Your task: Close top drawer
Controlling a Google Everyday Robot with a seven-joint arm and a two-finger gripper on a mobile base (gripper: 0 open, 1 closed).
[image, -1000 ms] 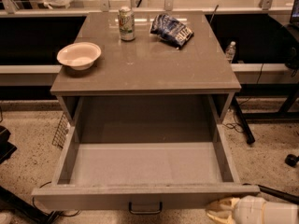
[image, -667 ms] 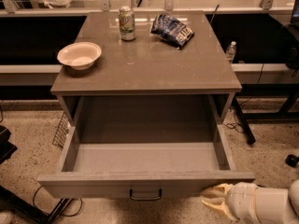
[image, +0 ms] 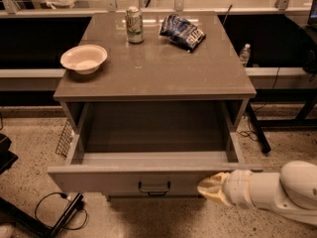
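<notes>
The top drawer [image: 99,180] stands partly pulled out of the grey-brown cabinet, with its plain grey inside [image: 153,143] empty and a small dark handle [image: 154,188] at the centre of its flat front. My gripper [image: 210,188] comes in from the lower right on a white arm [image: 277,190]. Its tan tip rests against the right part of the drawer front, right of the handle. The two lower drawers are hidden behind the open drawer's front.
On the cabinet top [image: 158,68] stand a white bowl [image: 83,58], a drink can [image: 133,25] and a blue snack bag [image: 182,32]. A water bottle [image: 244,54] stands at the right. Cables [image: 54,207] lie on the floor at the lower left.
The drawer has slid inward, showing less of its inside. My gripper has moved up and left along with the drawer front.
</notes>
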